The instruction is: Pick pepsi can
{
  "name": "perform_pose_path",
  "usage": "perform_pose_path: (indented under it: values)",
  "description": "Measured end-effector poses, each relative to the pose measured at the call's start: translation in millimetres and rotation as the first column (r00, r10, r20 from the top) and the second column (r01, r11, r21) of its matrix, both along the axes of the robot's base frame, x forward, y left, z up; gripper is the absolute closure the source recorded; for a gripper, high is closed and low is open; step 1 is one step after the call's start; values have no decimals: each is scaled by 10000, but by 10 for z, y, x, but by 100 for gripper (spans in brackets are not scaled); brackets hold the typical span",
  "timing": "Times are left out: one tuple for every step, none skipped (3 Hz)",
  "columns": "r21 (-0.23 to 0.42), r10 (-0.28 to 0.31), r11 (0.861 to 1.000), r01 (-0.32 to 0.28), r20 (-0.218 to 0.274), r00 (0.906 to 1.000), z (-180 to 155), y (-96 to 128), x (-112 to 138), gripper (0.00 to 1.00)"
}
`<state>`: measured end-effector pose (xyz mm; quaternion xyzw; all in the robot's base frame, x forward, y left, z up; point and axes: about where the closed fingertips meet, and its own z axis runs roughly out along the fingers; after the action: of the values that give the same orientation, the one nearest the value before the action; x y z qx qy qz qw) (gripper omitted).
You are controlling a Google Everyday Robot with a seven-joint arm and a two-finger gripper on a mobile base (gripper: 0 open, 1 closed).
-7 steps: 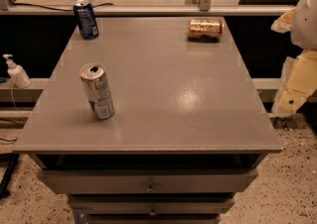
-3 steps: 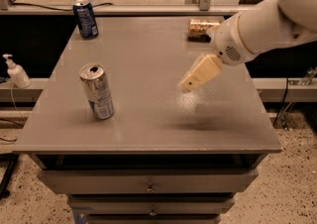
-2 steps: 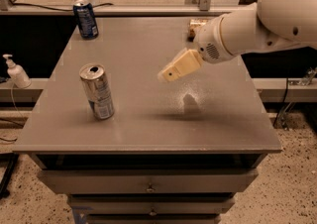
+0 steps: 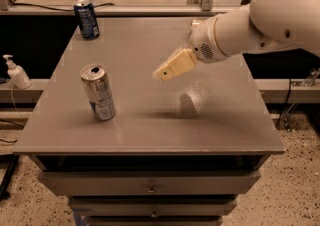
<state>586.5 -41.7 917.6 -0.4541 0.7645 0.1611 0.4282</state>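
End effector above table centre, grip state unreadable, pepsi can far-left corner, well apart

Pincer above table centre; pepsi can upright far-left corner; silver can upright near-left.

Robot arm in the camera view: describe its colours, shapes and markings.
The arm is glossy white, with bulky rounded segments and small dark dots near the wrist. Its gripper, above the grey table, is a cream wedge-shaped piece. No cables show.
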Motion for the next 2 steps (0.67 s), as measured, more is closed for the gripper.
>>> perform_pose_path:
  values:
    - [649, 19, 9979, -45, 398, 9992, -1, 312, 237, 0]
    - [1447, -222, 9894, 126, 648, 9977, -33, 546, 504, 0]
